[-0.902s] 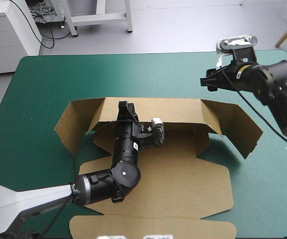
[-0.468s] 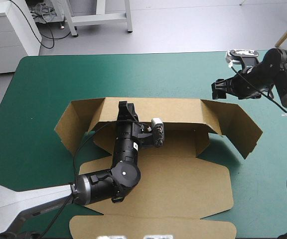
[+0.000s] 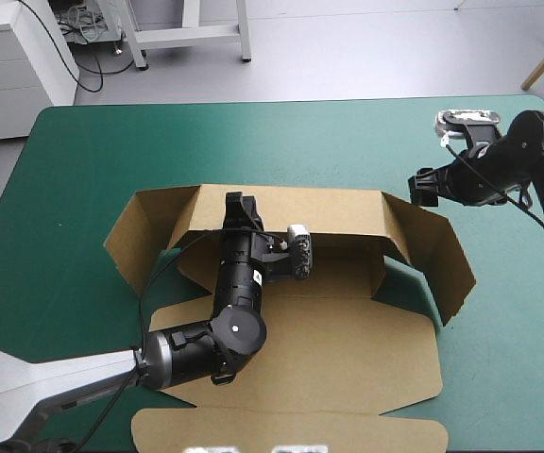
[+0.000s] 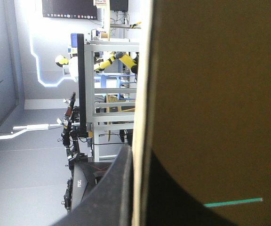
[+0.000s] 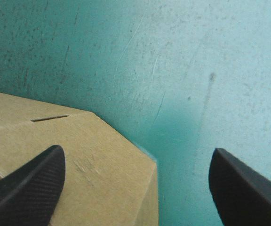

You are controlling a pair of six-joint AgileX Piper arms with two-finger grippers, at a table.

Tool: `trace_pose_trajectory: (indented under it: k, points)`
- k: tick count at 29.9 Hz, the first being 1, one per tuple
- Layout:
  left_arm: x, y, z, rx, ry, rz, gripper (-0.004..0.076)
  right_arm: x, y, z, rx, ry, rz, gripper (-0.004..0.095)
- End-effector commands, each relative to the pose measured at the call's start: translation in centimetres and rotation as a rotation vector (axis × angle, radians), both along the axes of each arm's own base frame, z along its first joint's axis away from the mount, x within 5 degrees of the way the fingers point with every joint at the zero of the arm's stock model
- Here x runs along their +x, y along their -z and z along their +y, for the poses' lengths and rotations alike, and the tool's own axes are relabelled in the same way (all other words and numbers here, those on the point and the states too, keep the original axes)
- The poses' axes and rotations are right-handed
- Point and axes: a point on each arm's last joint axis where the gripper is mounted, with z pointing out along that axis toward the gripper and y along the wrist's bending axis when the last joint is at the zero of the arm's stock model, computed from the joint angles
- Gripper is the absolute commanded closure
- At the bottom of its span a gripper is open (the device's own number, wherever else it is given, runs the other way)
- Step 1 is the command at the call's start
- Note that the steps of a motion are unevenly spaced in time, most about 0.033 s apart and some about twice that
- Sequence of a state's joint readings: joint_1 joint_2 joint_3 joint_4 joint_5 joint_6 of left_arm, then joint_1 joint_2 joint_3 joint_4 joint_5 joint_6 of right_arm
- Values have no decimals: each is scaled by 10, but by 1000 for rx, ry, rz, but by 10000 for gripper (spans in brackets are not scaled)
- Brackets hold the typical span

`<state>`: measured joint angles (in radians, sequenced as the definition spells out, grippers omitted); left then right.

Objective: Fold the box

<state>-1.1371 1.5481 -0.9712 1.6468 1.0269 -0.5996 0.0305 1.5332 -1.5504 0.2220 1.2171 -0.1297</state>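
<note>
A: Since just before, the right hand (image 3: 421, 186) has come lower and closer to the box (image 3: 348, 349), and the right end flap (image 3: 447, 255) has swung inward from its splayed angle.

B: Is that hand holding the flap?

A: No. Its fingers stand wide apart with nothing between them. In its wrist view the flap's top corner sits just under and ahead of it, with bare teal-green surface (image 3: 111, 151) beyond. Whether it touches the board, I cannot tell.

B: And the left hand (image 3: 239, 209)?

A: All but closed on the back wall (image 3: 291, 209). The board's edge runs straight up between its fingers in its own wrist view, and it is holding that wall upright.

B: Where does the box lie?

A: Mid-surface, mostly flat. The back wall is raised, and both end flaps stand partly up. The left end flap (image 3: 130, 241) spreads outward, and the front panels (image 3: 291, 434) lie flat toward the robot.

B: So how far along?

A: Early, I'd judge. One wall is up and one flap is partly turned. Both end flaps need folding in, and the side walls need raising and tucking.
</note>
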Motion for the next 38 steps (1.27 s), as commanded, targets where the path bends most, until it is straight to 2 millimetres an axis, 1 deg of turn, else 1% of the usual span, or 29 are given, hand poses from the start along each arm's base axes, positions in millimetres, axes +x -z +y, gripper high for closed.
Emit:
trace_pose_trajectory:
  k: [1, 7, 10, 13, 18, 22, 28, 34, 38]
  points:
    - [-3, -27, 5, -52, -14, -104, 734, -19, -17, -3, 4, 5, -79, 143]
    - [-3, -27, 5, -52, -14, -104, 734, -38, -11, -3, 6, 7, -118, 149]
    - [-3, -27, 5, -52, -16, -105, 734, -47, -3, -4, 5, 10, -110, 149]
    - [-3, -27, 5, -52, -16, -105, 734, -48, 0, -4, 4, 15, -130, 149]
    - [-3, -27, 5, -51, -14, -107, 734, -44, -7, -3, 34, 33, -157, 149]
    - [-3, -31, 4, -34, 9, -149, 734, -36, -12, -2, 40, 35, -139, 149]
    - [-2, -34, 3, -28, 15, -171, 734, -24, -14, -1, 38, 25, -106, 149]
    - [9, -33, 11, -20, -13, -166, 734, -19, -16, -1, 40, 20, -102, 149]
    - [15, -33, 15, 18, -17, -164, 734, -15, -18, -3, 43, 22, -87, 149]
